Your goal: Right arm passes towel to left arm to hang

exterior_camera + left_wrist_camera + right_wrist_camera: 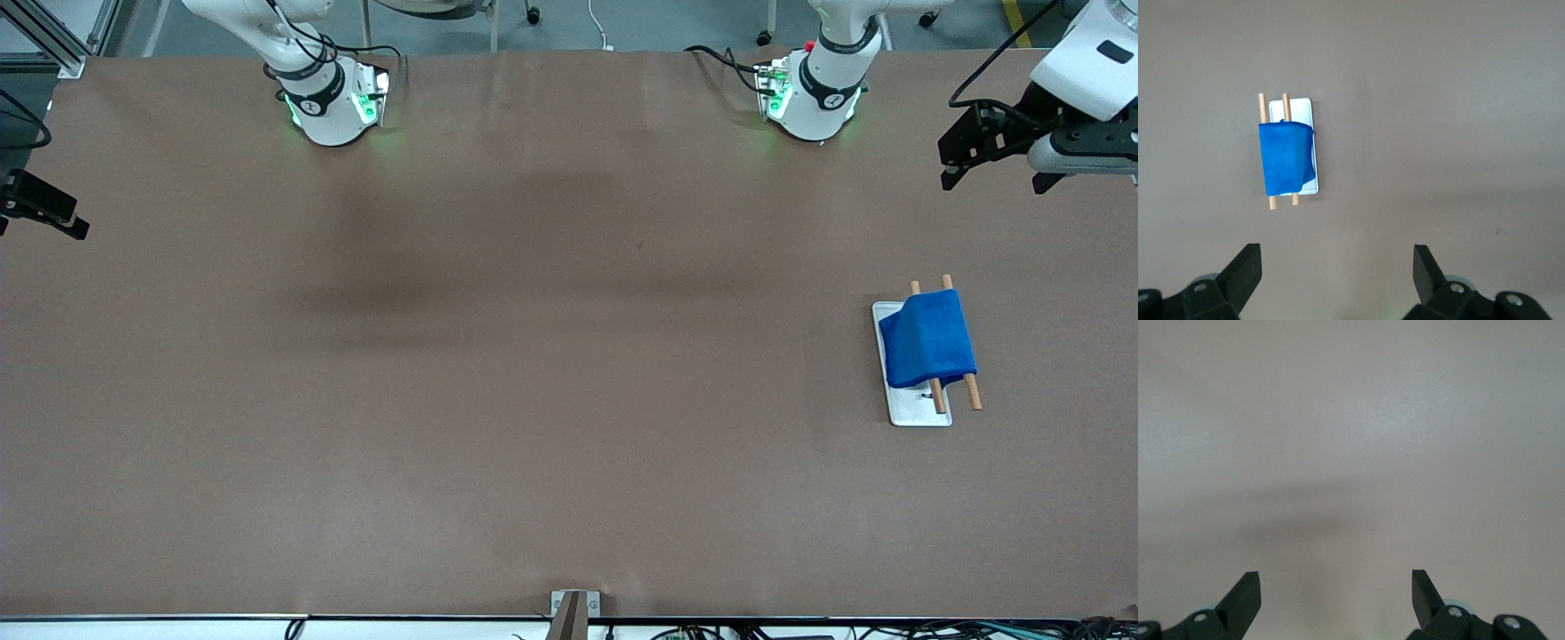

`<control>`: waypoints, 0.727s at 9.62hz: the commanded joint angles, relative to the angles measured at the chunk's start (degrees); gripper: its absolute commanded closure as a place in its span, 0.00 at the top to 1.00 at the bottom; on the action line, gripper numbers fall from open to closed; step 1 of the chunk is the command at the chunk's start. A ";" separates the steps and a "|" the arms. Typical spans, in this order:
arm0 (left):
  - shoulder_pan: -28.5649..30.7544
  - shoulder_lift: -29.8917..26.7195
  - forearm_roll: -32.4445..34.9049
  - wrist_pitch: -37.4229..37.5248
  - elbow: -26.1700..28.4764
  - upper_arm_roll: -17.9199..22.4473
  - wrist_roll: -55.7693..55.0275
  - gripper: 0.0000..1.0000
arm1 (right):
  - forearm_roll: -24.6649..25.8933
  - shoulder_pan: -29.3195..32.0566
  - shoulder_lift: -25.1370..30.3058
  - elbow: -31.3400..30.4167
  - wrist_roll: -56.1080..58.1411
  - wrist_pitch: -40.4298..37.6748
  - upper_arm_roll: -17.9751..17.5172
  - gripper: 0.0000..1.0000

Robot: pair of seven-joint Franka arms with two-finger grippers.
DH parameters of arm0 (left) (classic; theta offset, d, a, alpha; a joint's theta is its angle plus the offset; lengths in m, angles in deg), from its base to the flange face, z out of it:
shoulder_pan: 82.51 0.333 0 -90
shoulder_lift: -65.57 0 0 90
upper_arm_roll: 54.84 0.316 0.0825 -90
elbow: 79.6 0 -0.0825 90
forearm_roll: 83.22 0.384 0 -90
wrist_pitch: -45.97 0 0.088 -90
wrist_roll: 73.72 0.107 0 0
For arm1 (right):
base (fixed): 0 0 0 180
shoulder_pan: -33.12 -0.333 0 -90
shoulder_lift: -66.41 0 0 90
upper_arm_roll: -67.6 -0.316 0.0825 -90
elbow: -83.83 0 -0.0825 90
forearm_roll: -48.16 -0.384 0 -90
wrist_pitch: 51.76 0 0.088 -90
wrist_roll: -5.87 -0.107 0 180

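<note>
**Towel draped on rack, both grippers empty**

The towel [927,340] hangs over two wooden rods [971,389] on a white base [919,411] near the table [533,356] edge at the left arm's end. The left gripper [996,169] hangs wide open above that edge. The right gripper [1336,590], fingers wide apart and empty, is over bare tabletop at the right arm's end.

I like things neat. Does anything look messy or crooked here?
Nothing looks messy. The towel hangs over both rods of the rack. The left gripper and right gripper are open, holding nothing.
</note>
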 commanded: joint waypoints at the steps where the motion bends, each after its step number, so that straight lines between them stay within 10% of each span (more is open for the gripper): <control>1: -0.56 -0.99 -1.00 0.17 3.10 0.59 -0.91 1.00 | 0.03 0.47 0.89 -1.07 -0.86 0.12 -0.30 1.00; 7: -0.03 2.08 -2.58 -0.18 -0.06 0.41 0.23 1.00 | 0.03 0.47 0.89 -1.07 -0.77 0.03 -0.30 1.00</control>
